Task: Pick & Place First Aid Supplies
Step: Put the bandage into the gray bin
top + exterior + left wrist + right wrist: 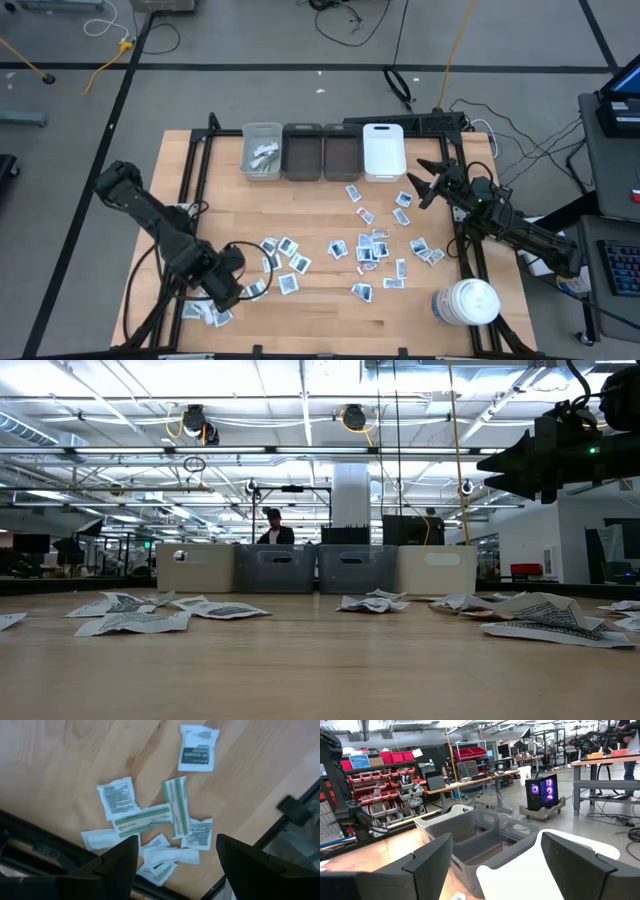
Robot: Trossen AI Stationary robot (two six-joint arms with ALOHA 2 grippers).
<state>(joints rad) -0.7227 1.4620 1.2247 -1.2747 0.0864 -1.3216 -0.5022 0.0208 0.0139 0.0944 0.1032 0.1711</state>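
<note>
left claw (175, 855) spread, held empty above a sachet cluster (150, 825) near the surface (320, 225) edge | right claw (425, 180) spread empty beside the bins (322, 152)

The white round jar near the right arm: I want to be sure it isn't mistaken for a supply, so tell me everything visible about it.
The white round jar is seen only from above, where it shows as a round white top with a lid, looking like plastic. It stands at the table's near right corner, close beside the right arm's base segment and apart from the scattered sachets. Any label or contents cannot be made out. Neither claw is near it, and nothing visibly rests on it.
</note>
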